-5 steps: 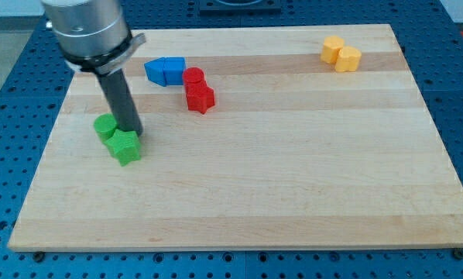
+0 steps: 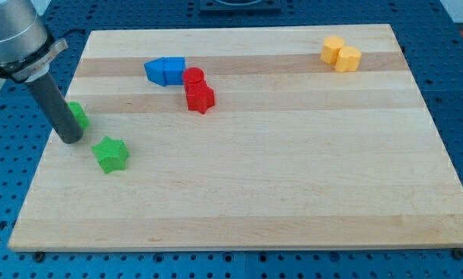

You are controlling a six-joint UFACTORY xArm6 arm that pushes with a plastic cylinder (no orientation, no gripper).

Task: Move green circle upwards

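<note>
The green circle (image 2: 80,115) sits near the board's left edge, partly hidden behind my rod. My tip (image 2: 70,140) rests on the board just below and left of the circle, touching or nearly touching it. A green star (image 2: 111,153) lies apart from the circle, below and to the right of my tip.
Two blue blocks (image 2: 165,70) lie at upper left of the wooden board (image 2: 293,170). A red circle (image 2: 193,77) and a red star (image 2: 200,98) sit next to them. Two yellow blocks (image 2: 341,53) sit at the top right.
My rod moved left. The green circle shifted left and a little up, toward the board's left edge. The green star slid slightly left and down, now apart from the circle.
</note>
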